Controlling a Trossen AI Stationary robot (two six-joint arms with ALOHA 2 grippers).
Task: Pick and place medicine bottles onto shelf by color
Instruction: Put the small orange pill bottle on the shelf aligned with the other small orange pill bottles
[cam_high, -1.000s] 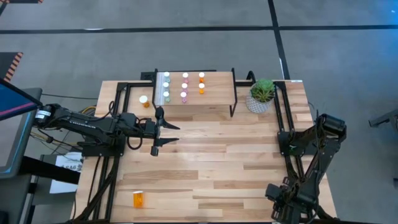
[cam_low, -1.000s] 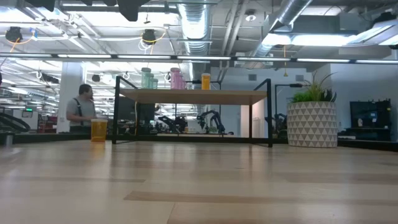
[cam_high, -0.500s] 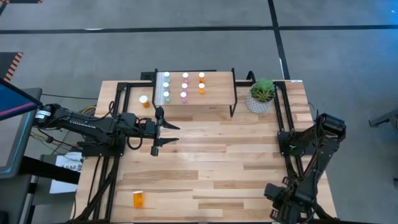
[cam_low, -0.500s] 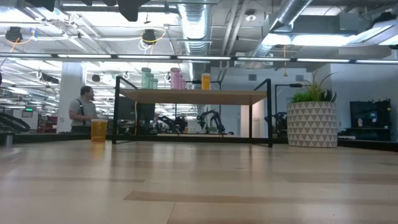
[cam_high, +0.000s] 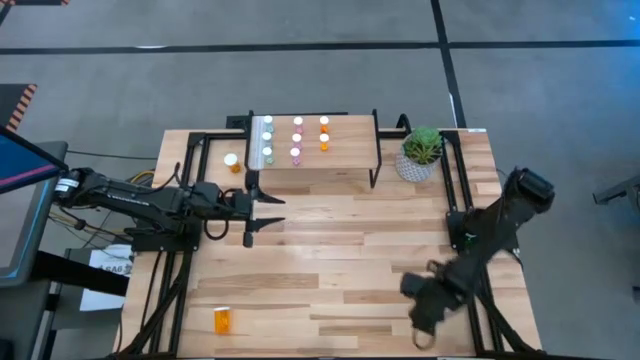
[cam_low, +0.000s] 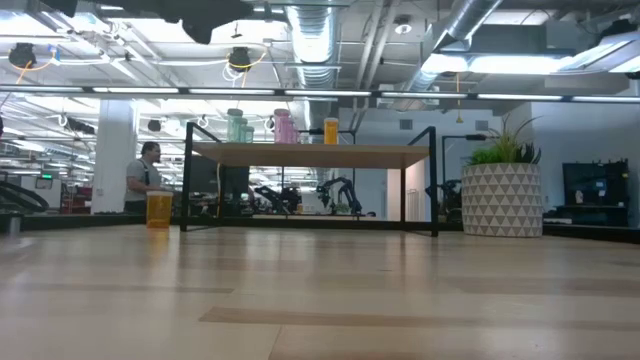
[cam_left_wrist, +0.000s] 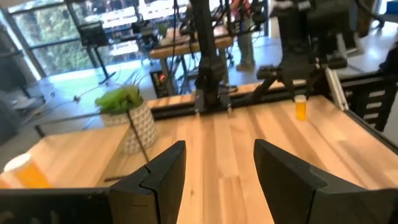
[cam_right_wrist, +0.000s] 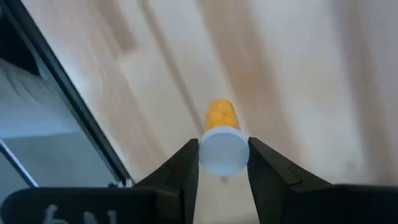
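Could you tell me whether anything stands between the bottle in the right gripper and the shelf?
Nothing visible does. The right gripper is shut on an orange bottle at the table's near right; bare tabletop lies between it and the shelf.

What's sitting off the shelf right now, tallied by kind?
Orange white-capped pill bottles: 3, one standing beside the wood-topped shelf, one lying front left, one gripped by the right gripper
Potted green plant: 1
Total: 4
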